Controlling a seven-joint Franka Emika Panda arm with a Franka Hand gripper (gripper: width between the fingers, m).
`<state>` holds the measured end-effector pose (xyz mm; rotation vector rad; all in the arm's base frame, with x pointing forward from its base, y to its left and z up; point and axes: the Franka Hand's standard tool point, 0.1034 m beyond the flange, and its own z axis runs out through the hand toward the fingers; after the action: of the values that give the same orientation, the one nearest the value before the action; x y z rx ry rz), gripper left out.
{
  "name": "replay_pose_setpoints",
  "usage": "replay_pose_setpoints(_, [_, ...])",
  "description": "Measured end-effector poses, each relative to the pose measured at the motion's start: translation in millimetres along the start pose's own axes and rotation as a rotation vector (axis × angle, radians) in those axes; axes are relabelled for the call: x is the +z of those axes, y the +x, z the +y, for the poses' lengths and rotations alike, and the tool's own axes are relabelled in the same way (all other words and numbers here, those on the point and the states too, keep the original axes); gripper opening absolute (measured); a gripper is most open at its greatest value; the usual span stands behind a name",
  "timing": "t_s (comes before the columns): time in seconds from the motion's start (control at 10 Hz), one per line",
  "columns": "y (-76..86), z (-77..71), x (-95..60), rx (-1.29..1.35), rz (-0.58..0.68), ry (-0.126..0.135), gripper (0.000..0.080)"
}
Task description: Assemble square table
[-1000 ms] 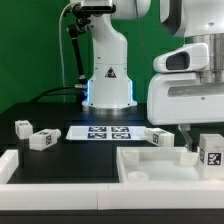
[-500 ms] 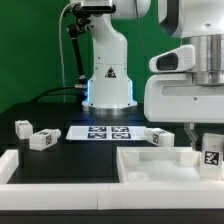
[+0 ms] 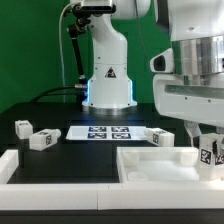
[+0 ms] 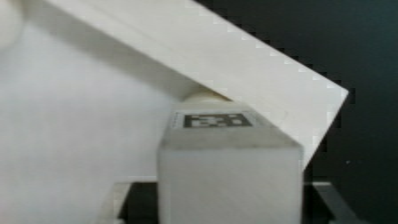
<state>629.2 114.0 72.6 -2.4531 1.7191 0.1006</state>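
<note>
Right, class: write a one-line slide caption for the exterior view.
Panda fingers grip a tagged white leg near the square top.

Tabletop rim (image 3: 150,152) sits close under the claw (image 3: 205,140) and its held leg (image 3: 211,153); no loose leg crowds beside; beyond seems open.
</note>
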Motion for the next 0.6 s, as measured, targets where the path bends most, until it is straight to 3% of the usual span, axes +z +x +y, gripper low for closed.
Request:
replay_pose_setpoints(0.2, [2.3,0.2,0.8,0.263,-0.045,0.020,0.0295])
replay_pose_setpoints(0.6, [4.0,0.6,0.6,0.475,-0.049,0.018,0.0295])
